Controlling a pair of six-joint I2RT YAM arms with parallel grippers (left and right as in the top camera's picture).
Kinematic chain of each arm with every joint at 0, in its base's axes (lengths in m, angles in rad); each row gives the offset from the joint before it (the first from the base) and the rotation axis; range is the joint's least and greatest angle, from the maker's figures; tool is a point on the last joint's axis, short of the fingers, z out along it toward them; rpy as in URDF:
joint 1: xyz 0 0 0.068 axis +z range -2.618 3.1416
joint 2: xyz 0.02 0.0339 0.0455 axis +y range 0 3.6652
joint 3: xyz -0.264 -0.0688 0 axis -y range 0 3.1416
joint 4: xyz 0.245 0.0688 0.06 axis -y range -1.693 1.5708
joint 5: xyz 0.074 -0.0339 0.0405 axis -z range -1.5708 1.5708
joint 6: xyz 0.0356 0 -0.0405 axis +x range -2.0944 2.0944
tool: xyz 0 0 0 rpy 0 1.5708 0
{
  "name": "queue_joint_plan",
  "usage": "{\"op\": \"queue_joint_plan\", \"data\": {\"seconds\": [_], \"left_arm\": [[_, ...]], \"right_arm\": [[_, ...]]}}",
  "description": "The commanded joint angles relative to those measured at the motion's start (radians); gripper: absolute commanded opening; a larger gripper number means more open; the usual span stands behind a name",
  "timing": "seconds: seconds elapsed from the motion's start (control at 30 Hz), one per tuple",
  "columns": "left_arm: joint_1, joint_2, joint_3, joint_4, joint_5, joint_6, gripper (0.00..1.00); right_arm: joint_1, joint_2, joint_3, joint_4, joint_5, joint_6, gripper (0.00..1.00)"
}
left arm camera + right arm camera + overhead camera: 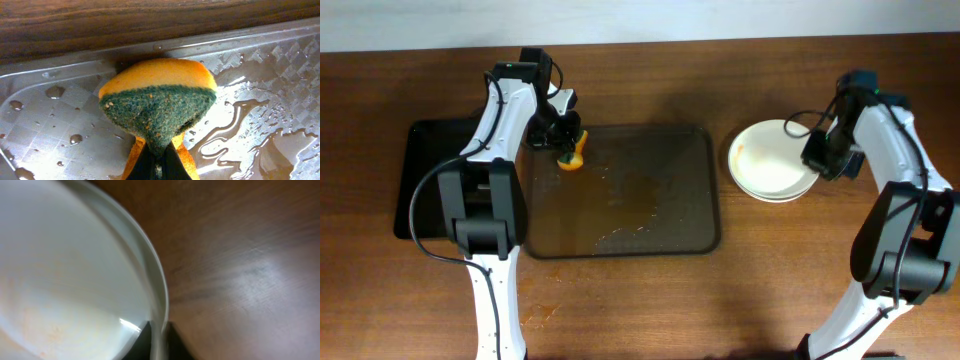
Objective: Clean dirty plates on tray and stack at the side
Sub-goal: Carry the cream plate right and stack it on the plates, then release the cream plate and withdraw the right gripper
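White, round and shallow, the stacked plates [772,165] sit on the brown wooden table [640,300] just to the right of the large dark brown translucent tray [670,150], with none left on it. From overhead the top plate carries a faint orange trace near its left rim; otherwise it looks plain. The right gripper [820,155] is at the stack's right edge. The left gripper [563,148] is over the tray's far left corner, near the smaller black tray [420,180], with a yellow-and-green scrubbing sponge [572,155] in its fingers.

In the left wrist view the claw is clenched on that sponge, green face folded between the fingers, above the tray's wet, sauce-pooled floor.

In the right wrist view the thin rim of the top plate runs between the two dark fingers [177,342]. They straddle it closely, but from this blurred, tight angle I cannot tell whether they pinch it or have let go. The plate's surface shows a pale orange haze.

These plates should handle as stiff, smooth and probably slick when damp. They seem light for one arm but are likely to chip if dropped. The rim is the only hold, and it gives a narrow bite, so a grip should sit square across the edge.
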Motion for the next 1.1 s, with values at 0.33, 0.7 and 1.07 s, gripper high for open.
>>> {"op": "queue_joint_plan", "data": {"seconds": [0.33,0.7,1.07], "left_arm": [[-0.002,-0.002,-0.008,0.126,-0.136,0.015,0.01],[0.0,-0.003,0.1,-0.033,-0.135,0.015,0.0],[0.0,-0.003,0.103,-0.04,-0.136,0.015,0.01]], "right_arm": [[0.014,-0.042,0.011,0.047,-0.213,-0.092,0.75],[0.258,-0.072,0.136,-0.166,-0.237,-0.092,0.53],[0.444,-0.07,-0.109,0.046,-0.196,-0.087,0.38]]}}
